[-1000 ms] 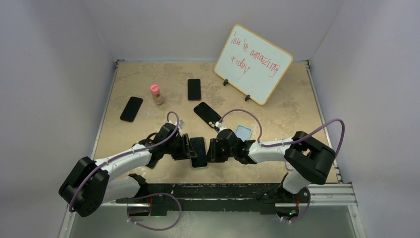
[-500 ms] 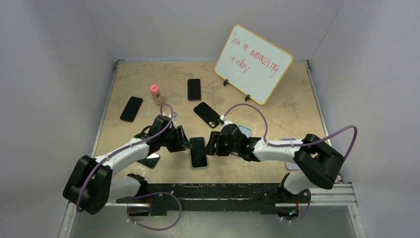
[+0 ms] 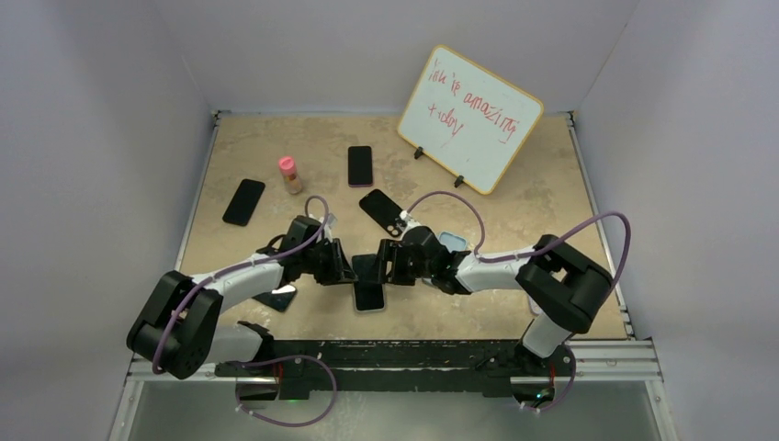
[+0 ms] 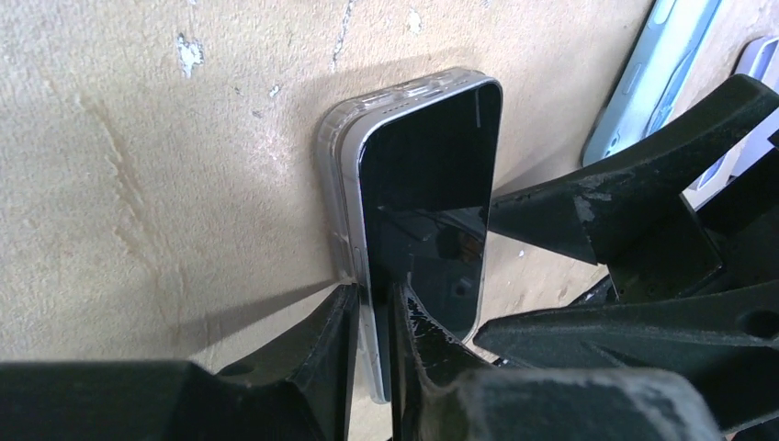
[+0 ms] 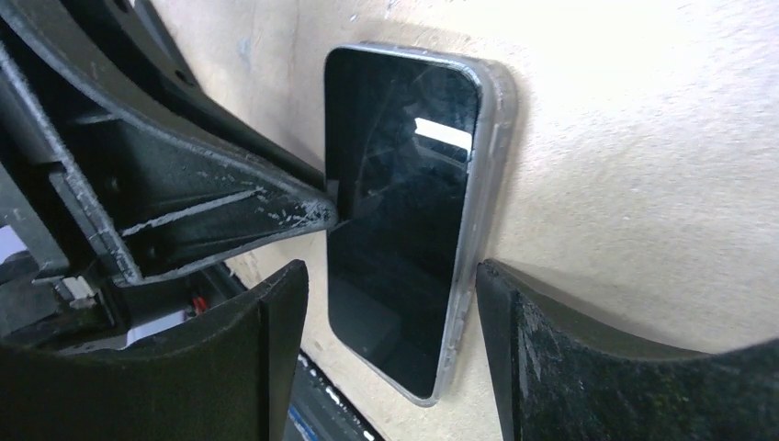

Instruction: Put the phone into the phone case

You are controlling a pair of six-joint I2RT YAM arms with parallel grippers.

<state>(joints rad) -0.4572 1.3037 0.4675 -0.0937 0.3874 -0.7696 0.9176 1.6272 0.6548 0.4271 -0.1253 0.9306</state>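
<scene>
Two grippers meet at the phone (image 4: 423, 202), which lies screen-up in the clear case (image 4: 333, 147), well nearer than the board (image 3: 470, 118) and a little left of it. Of the pair, the left gripper (image 4: 375, 292) has its jaws drawn almost together, nipping the phone's cased long edge. The right gripper (image 5: 390, 266) has its jaws wide apart, straddling the phone's width from the other side and holding nothing.

Along the left edge a strip of the phone's metal side shows above the case rim, so I judge it not fully seated there. The phone looks stiff, light, glass-faced and slick. The case rim looks pliant and should flex over the corners. Best to bear down near the edges and corners, not mid-screen, and to steady it by the long sides.

Between it and the board lies a spare phone (image 3: 384, 211).
</scene>
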